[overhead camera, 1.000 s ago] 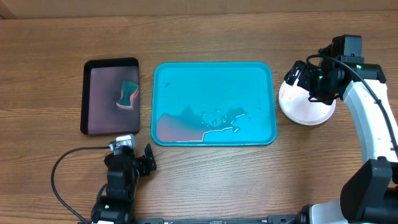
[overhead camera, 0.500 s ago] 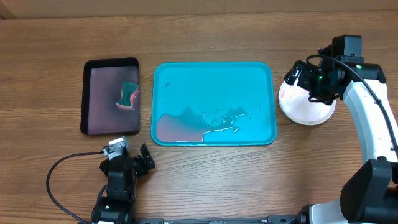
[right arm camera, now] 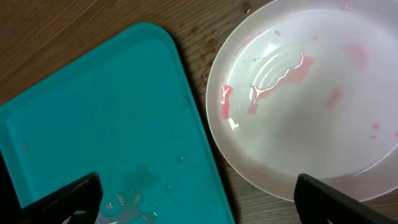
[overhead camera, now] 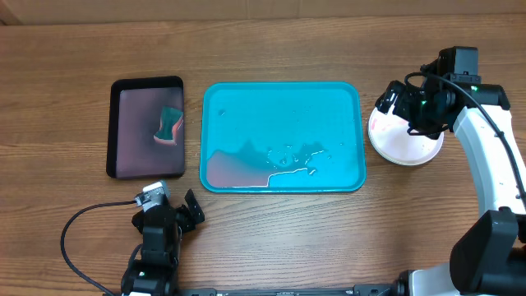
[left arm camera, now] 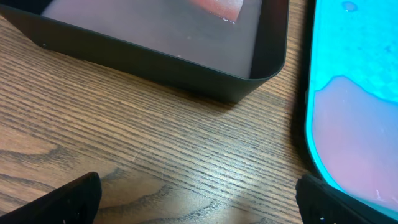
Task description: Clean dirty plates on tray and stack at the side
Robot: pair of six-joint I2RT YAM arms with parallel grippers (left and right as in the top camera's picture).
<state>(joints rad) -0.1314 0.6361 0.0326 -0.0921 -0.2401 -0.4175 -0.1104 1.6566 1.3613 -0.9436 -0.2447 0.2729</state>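
Observation:
The turquoise tray lies mid-table with no plate on it, only water drops and a pinkish puddle in its near left corner. A white plate with pink smears and water sits on the wood just right of the tray. My right gripper hovers open over the gap between the tray and the plate, holding nothing. Near the front edge, my left gripper is open over bare wood, short of the tray's corner. Its fingers are empty.
A small black tray left of the turquoise one holds a green and pink sponge. Its near corner shows just ahead of my left gripper. A black cable loops on the table beside the left arm.
My left arm has drawn back a little toward the front edge and its jaws have widened slightly. The right arm, plate and trays have not moved.

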